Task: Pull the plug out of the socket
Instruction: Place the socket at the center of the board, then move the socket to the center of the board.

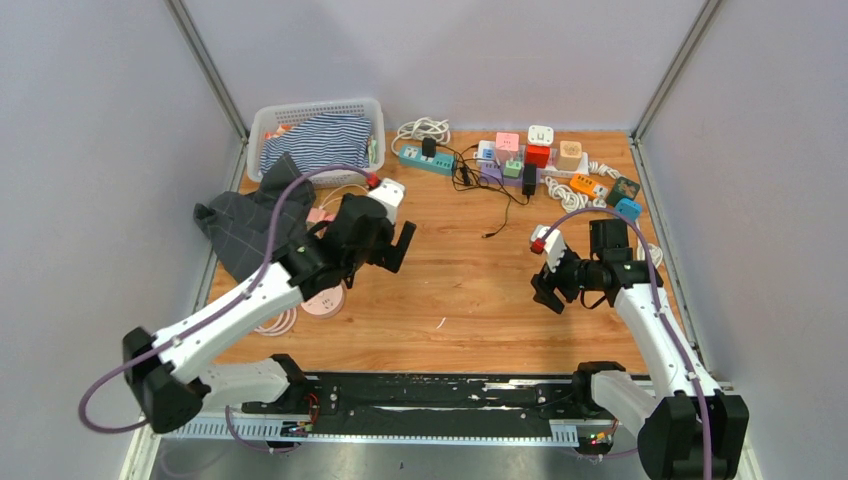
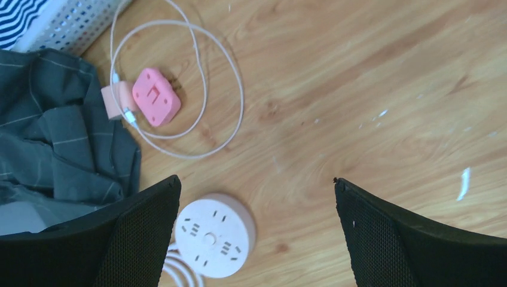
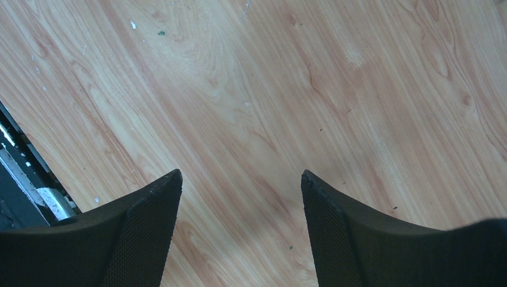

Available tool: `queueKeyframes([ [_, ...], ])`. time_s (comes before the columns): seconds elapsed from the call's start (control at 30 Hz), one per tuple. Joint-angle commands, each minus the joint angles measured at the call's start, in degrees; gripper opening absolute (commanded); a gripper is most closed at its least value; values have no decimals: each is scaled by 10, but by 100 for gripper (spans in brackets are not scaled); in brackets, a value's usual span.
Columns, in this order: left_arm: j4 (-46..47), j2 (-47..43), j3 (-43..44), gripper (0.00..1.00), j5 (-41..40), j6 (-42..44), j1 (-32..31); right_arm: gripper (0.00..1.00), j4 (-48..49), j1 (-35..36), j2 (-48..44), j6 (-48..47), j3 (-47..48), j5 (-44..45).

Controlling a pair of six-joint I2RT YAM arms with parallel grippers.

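Task not yet started on the work piece, as far as the views showed. The pink socket (image 2: 156, 97) lay flat on the table (image 1: 450, 300) towards the far-left corner, just beside the grey cloth (image 2: 60, 149) and near the basket (image 2: 78, 24). The pale plug (image 2: 112, 101) sat hard against the socket's left side, apparently seated. Its white cable (image 2: 197, 155) looped loosely round both. Judged: plug not pulled. The left arm (image 1: 250, 295) hung over this area. Left jaws were spread wide with nothing between them and touched neither plug nor socket, which lay beyond the fingertips in the wrist view. A round socket (image 2: 214, 235) with no plug in it lay close under the left fingertip. The right arm (image 1: 650, 330) hovered near the right edge. Right jaws stood apart and held nothing, with only bare wood below. Along the far edge a teal strip (image 1: 425, 160) carried a black plug (image 1: 428, 146). A second black plug (image 1: 529, 178) stood among the cube sockets there. Which plug was meant could not be told for certain; the pink pair was nearest the left jaws. Remaining, by judgement: descend, brace the socket, grip the plug, draw them apart.
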Motion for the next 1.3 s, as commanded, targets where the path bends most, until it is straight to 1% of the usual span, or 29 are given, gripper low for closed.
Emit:
queueKeyframes([
  [0.0, -52, 28, 11, 100, -24, 81, -4, 75, -3, -13, -1, -4, -1, 6],
  [0.1, -49, 22, 3, 100, 0, 84, -4, 75, -3, -18, -1, -2, 0, 6],
  [0.2, -46, -4, -19, 100, -26, 78, -3, 75, -3, -19, 0, 1, 2, 6],
  [0.27, -39, -17, -34, 100, -33, 76, -4, 75, -3, -40, 3, 4, 4, 7],
  [0.47, -37, -26, -36, 100, -27, 78, -1, 76, 1, -66, -7, 17, 15, 26],
  [0.73, -20, -64, -51, 100, -21, 79, 15, 77, 12, -92, -18, 25, 14, 36],
  [0.9, -17, -72, -56, 100, -25, 78, 15, 78, 20, -97, -18, 34, 18, 55],
  [0.93, -17, -73, -57, 100, -25, 79, 15, 79, 28, -99, -17, 45, 24, 80],
  [1.07, -17, -73, -58, 100, -26, 79, 15, 83, 43, -103, -11, 83, 45, 135],
  [1.27, -17, -74, -59, 100, -27, 79, 15, 90, 101, -112, 14, 175, 53, 242],
])
